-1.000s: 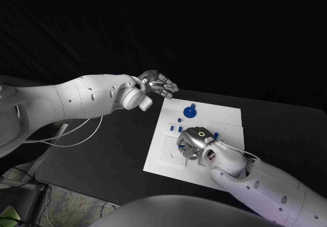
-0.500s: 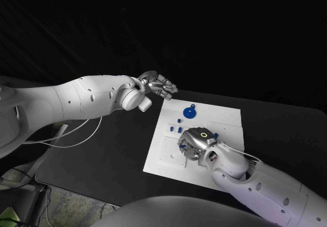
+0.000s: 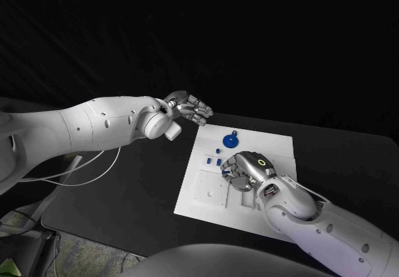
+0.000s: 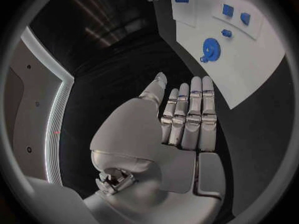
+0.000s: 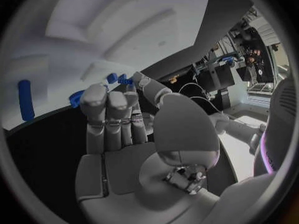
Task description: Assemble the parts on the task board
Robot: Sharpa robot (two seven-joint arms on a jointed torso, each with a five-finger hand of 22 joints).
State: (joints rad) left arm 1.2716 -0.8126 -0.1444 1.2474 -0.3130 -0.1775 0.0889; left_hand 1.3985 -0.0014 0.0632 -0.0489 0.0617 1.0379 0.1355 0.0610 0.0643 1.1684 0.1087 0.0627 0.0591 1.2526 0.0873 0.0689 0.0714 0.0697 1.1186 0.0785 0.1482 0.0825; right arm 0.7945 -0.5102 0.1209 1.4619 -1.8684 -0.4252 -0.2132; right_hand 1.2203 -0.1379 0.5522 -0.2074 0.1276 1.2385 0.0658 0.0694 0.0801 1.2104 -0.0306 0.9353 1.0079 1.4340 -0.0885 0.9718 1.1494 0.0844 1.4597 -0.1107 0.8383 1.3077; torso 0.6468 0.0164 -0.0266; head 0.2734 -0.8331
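Nowhere legible writing on task board [image 3: 274, 144].

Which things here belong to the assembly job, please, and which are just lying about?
Job: white board; blue round part; small blue parts; right hand, over the board.
Lying about: white cable; left hand, idle beside the board.

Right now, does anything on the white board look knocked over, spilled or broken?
Nothing stands out. The white board lies flat on the black table, the round blue part and small blue pieces rest on it, and the right hand is over its middle.
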